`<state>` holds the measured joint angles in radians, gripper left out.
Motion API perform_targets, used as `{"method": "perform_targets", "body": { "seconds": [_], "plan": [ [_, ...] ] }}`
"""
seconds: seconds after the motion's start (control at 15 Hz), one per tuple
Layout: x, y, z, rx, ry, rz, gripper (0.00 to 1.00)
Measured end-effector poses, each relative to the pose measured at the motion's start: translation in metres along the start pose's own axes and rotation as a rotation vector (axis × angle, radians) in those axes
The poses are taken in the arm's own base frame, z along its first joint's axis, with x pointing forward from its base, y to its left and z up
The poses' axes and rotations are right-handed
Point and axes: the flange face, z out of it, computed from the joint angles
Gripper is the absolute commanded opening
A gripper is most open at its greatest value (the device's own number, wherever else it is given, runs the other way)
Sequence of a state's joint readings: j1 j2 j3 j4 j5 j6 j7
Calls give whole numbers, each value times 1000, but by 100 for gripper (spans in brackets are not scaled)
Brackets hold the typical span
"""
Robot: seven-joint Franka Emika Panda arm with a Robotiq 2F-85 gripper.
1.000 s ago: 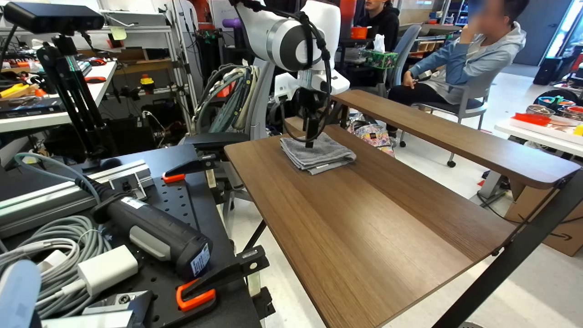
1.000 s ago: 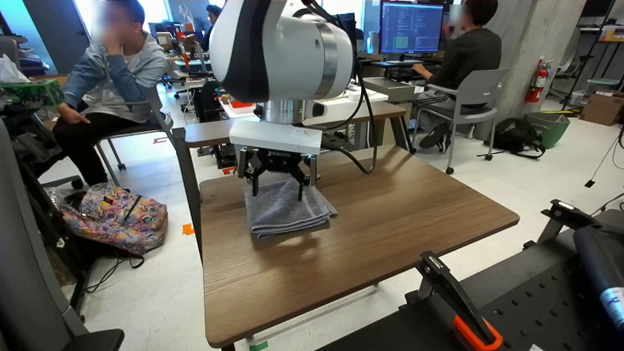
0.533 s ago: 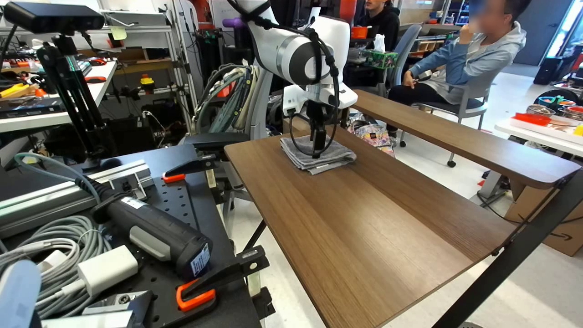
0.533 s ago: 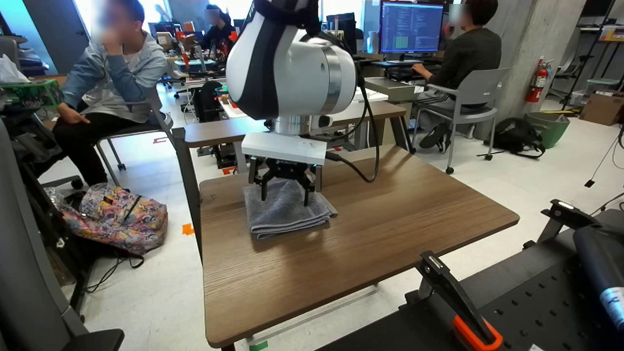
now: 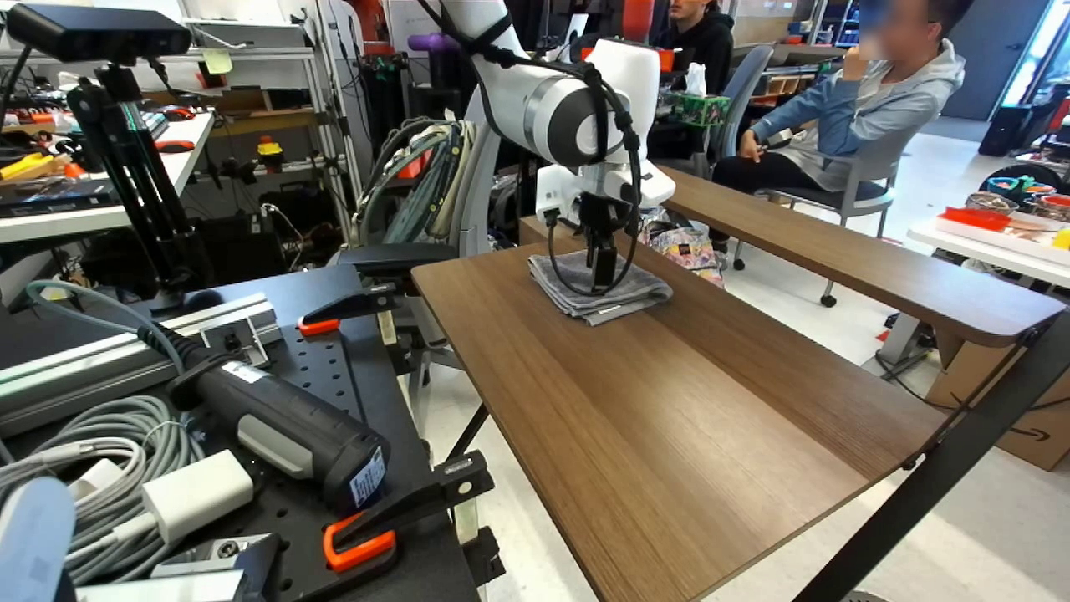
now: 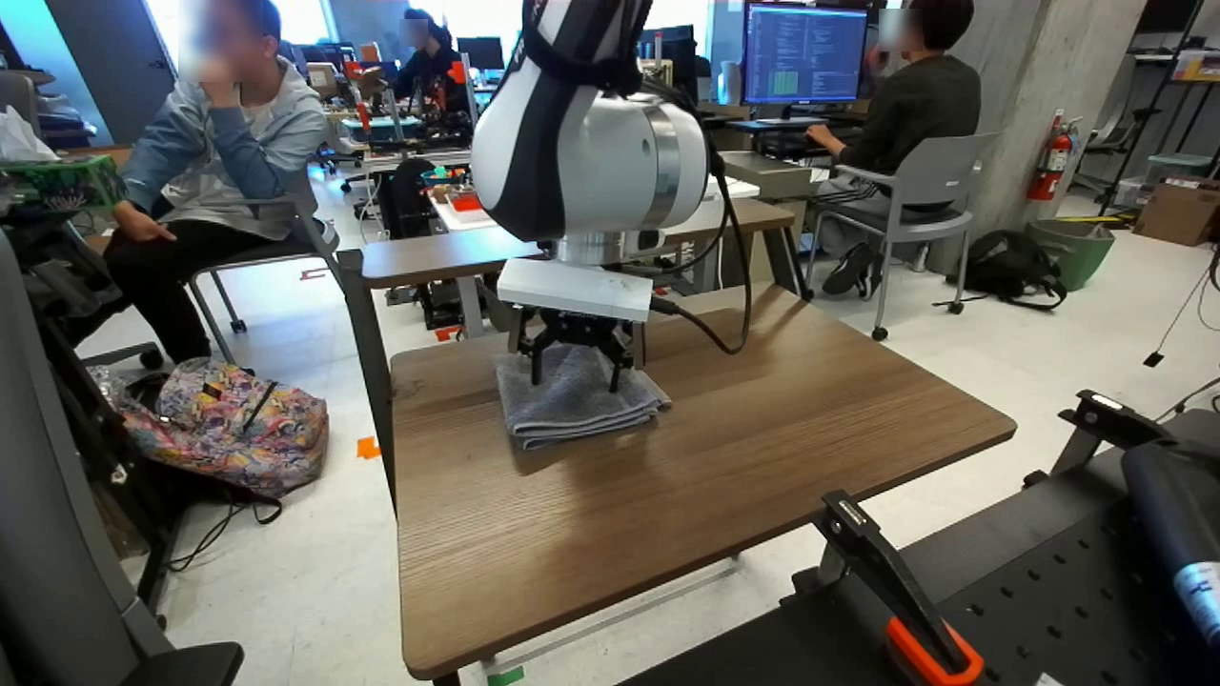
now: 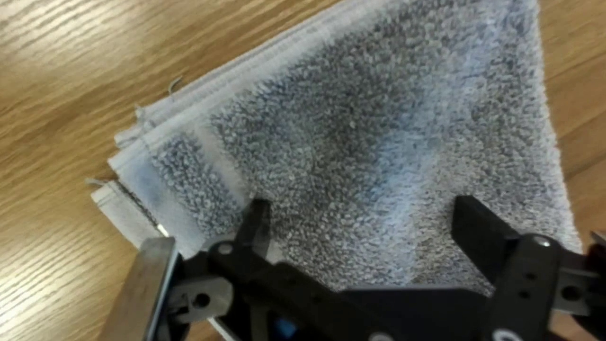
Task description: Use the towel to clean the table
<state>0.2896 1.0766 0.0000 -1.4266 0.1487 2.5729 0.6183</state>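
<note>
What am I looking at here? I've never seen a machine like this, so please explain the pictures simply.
The white machine is a robot arm, a jointed limb ending in a black gripper with two fingers. Two pictures come from cameras outside it, looking from different places; the close-up comes from a camera on its wrist. A folded grey towel lies on the brown table. The fingers stand apart, on or just above the towel; I cannot tell which. No cloth shows pinched between them, so nothing seems held.
</note>
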Motion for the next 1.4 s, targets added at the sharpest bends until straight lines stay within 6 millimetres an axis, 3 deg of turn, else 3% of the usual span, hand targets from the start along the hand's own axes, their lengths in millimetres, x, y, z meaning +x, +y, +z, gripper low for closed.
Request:
{"method": "perform_targets", "body": {
  "seconds": [0.4, 1.0, 1.2, 1.4],
  "plan": [
    [41, 58, 0, -61, 15, 67, 100],
    [97, 163, -8, -181, 69, 154, 100],
    [98, 172, -12, -184, 71, 134, 100],
    [80, 156, -30, -145, 55, 62, 100]
  ]
}}
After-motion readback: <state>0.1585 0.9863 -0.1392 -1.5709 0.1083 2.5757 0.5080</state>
